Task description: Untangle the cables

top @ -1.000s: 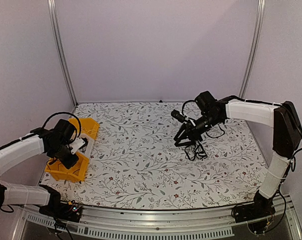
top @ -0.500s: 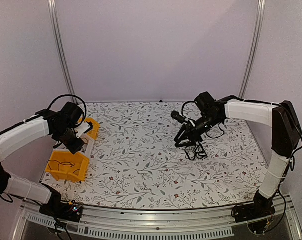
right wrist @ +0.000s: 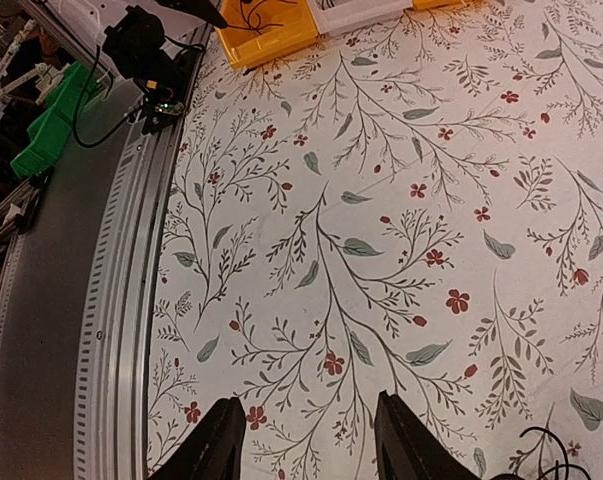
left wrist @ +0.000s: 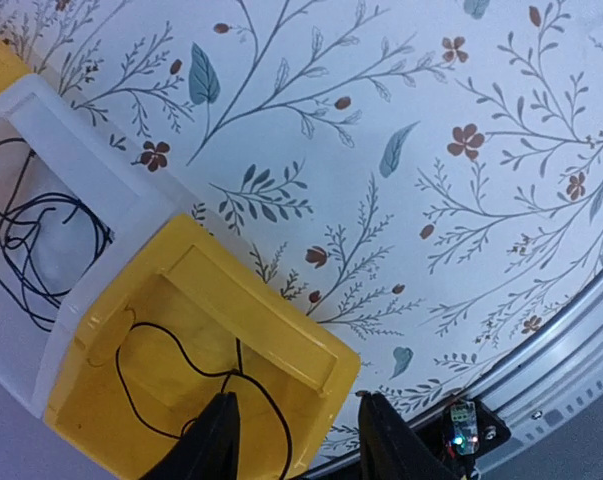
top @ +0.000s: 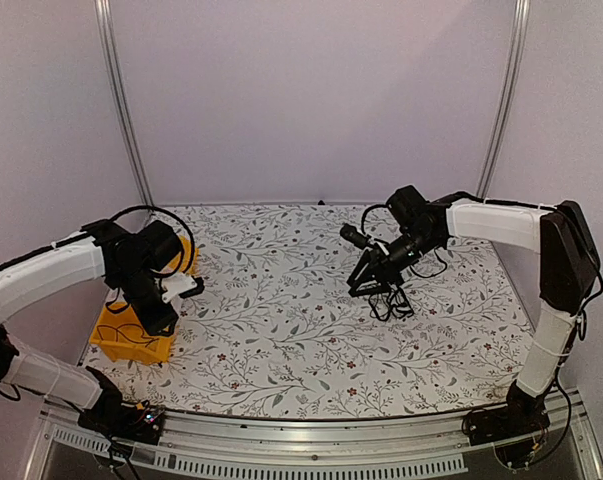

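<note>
Left end effector (left wrist: 301,440), spread and empty, shifted right over the yellow bin (left wrist: 281,320) edge, likely freed for the tangled cables (top: 391,300); right end effector (right wrist: 311,445) spread beside them.

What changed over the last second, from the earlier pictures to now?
The left end effector rose from over the yellow bin, then swung right toward the bin's inner edge, open and empty. Nothing was grasped or released. The right end effector stayed open beside the cables, which did not shift. The bin did not move.
</note>
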Robot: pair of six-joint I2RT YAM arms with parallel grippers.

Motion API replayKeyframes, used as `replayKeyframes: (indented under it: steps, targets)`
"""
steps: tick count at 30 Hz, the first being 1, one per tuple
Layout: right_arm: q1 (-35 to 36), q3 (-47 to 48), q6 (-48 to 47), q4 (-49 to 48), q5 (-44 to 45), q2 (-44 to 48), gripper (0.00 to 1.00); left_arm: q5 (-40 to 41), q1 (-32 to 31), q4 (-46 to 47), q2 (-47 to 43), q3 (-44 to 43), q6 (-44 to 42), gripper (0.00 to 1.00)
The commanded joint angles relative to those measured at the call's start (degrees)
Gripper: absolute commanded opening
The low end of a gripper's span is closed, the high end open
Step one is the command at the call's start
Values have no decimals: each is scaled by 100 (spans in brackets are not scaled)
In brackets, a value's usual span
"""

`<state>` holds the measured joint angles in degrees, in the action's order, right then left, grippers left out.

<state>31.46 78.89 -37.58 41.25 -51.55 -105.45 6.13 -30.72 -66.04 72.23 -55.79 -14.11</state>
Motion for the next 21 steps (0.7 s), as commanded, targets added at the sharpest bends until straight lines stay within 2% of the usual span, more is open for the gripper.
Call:
replayKeyframes:
  steps: [1, 4, 9, 13, 16, 19, 21]
  targets:
    - [22, 121, -122, 115, -48, -81, 48, -90, -213, -403, 188, 318, 77, 39]
    - [18, 134, -155, 172, -74, -60, 48, 639, -294, -129, 424, 217, 133, 35]
    - [-70, 28, -120, 59, 417, 200, 47, 776, -851, 723, 804, -584, 97, 35]
    - [-637, -92, -21, 73, 709, 395, 46, 685, -1330, 1828, 1334, -1321, 203, 35]
    - [-1000, -200, 37, 102, 1247, 387, 46, 667, -1752, 2733, 1932, -1802, 383, 36]
    - [-1058, -328, 41, 102, 1838, 338, 47, 412, -2041, 3637, 2494, -2071, 693, 36]
    - [-1056, -356, 81, 111, 1908, 266, 48, 303, -2137, 4417, 2776, -2049, 920, 36]
